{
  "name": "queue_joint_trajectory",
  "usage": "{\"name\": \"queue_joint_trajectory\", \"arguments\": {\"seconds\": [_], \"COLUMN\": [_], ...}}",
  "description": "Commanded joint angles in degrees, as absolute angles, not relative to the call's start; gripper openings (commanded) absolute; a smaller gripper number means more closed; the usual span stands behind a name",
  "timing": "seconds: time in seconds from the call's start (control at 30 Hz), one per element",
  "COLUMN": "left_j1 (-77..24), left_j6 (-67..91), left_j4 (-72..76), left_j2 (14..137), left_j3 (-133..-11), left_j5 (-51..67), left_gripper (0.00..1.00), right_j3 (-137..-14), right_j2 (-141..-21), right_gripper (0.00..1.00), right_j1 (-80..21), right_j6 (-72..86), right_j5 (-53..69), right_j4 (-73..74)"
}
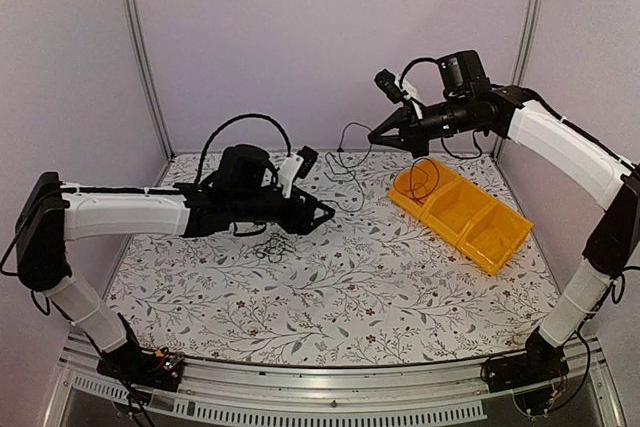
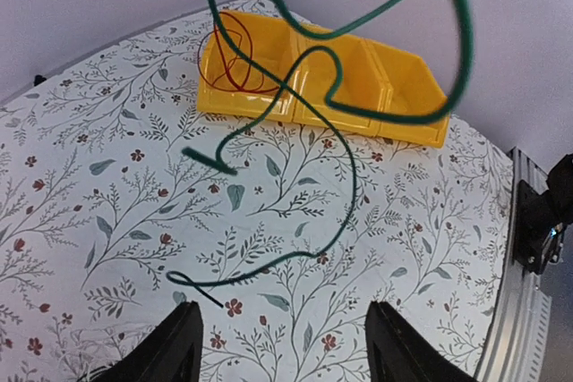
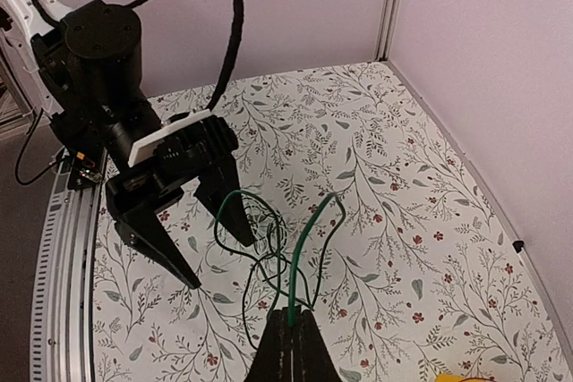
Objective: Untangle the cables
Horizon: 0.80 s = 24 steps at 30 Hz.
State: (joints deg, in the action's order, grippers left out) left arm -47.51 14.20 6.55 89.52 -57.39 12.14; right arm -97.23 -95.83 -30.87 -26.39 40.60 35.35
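Floral-print counter [image 1: 330, 297] between pale lilac walls. Nearest, holds the left hand [image 1: 328, 215] low with fingers spread wide, gripping nothing, above a small dark clump of cables [image 1: 272, 246] lying on the counter beneath its wrist. Farther back, pinches a green cable [image 3: 294, 266] tight in the raised right hand [image 1: 375, 137], the length dangling above the counter. Beyond, on the right, shows a yellow bin [image 1: 490, 237] with a red cable [image 1: 425, 179] coiled in its far end compartment.

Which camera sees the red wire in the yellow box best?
Left wrist: the red wire lies looped in the yellow box's end compartment. From the top it is just a small dark loop; the right wrist barely catches it.
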Motion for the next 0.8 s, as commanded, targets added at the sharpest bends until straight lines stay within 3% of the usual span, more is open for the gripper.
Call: {"name": "queue_joint_trajectory", "arguments": {"seconds": [0.0,0.17,0.27,0.5,0.77], "left_j1": [-47.69,-47.66,-47.64,-47.64,-46.92], "left_j6": [6.67,5.04,4.54,7.85,17.09], "left_j4": [8.6,11.46,15.31,18.0,16.56], "left_j2": [96.14,98.58,98.63,98.04,89.11], "left_j3": [-63.12,-63.34,-61.77,-60.11,-42.55], "left_j5": [9.68,10.09,11.68,14.72,7.76], "left_gripper": [0.61,0.55,0.46,0.0,0.0], "right_j3": [-99.04,-99.15,-98.73,-98.78,-107.34], "right_j2": [-92.93,-92.64,-92.43,-92.32,-93.34], "right_gripper": [0.0,0.0,0.0,0.0,0.0], "right_j1": [-31.51,-31.47,-31.47,-31.47,-24.34], "right_j6": [-25.8,-24.98,-24.24,-23.56,-22.14], "right_j5": [40.83,41.0,41.0,39.26,31.92], "right_j4": [37.01,37.37,37.05,36.53,33.04]}}
